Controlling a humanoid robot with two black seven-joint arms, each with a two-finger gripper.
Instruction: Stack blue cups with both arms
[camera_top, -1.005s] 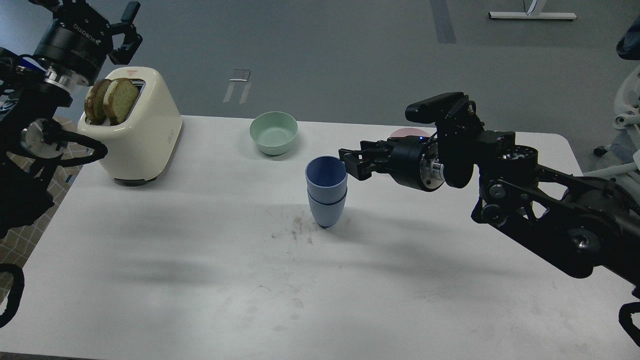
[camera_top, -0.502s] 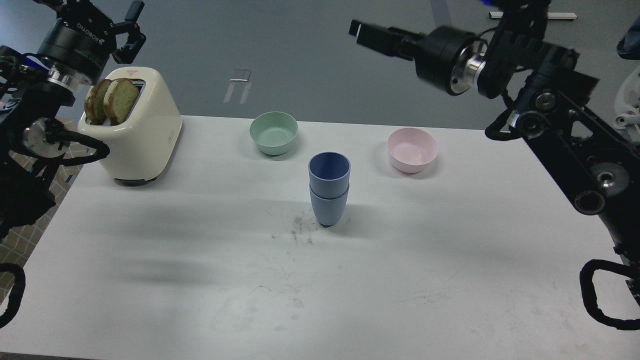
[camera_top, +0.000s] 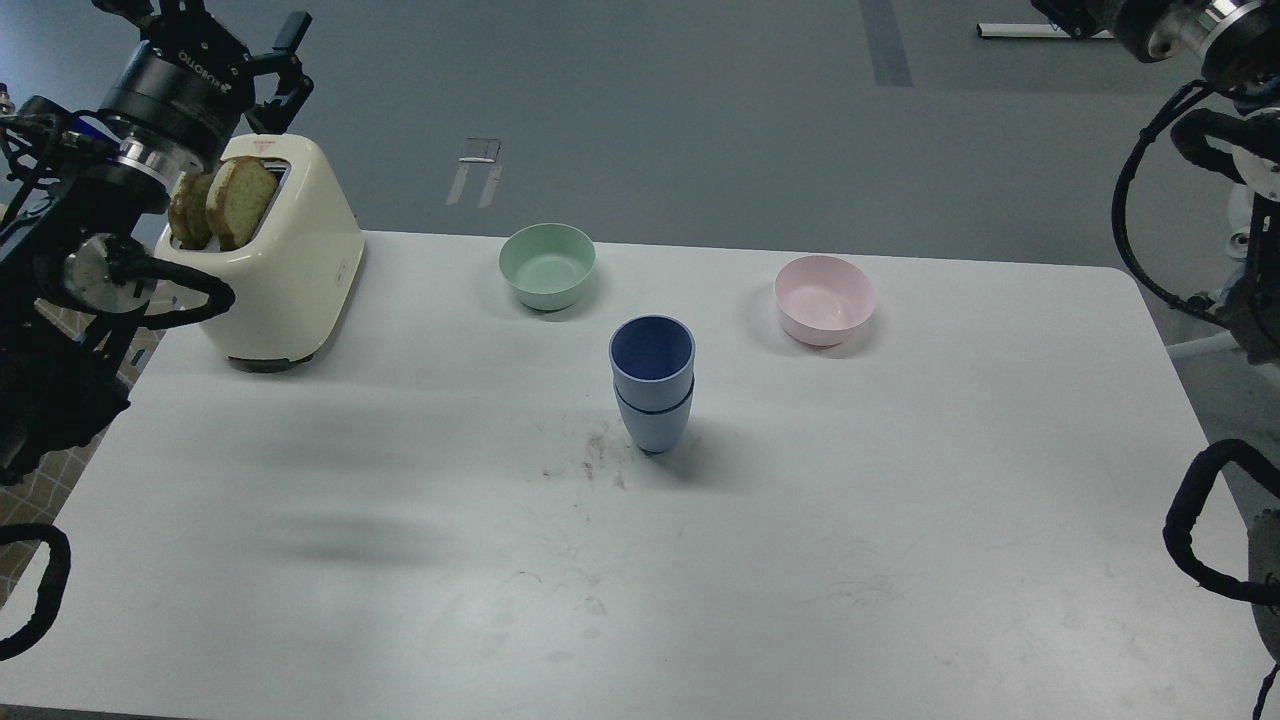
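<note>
**Two blue cups standing nested at the middle of the table**

The blue cups (camera_top: 652, 385) are standing one inside the other near the centre of the white table (camera_top: 800, 560). Both are showing a matte, dusty blue outside; the upper one is showing a darker blue interior. A dark seam is marking where the upper cup's wall is meeting the lower cup's rim. The stack's long axis is running vertically, mouth pointing up and narrow base resting on the tabletop, just beside a patch of dark scuffs (camera_top: 590, 462). The lower cup's interior is lying hidden by the cup seated in it.

Behind the stack, the pale green bowl (camera_top: 547, 265) and the pink bowl (camera_top: 825, 299) are sitting apart from it, to either side. A cream toaster (camera_top: 285, 255) holding two slices of toast (camera_top: 222, 200) is occupying the far left.

The left gripper (camera_top: 215, 40) is hanging above the toaster with its fingers spread and gripping nothing, its tips partly cut off by the top edge. The right arm (camera_top: 1215, 120) is rising along the right edge; its gripper end is running out of view at the top, so its state cannot be judged.
</note>
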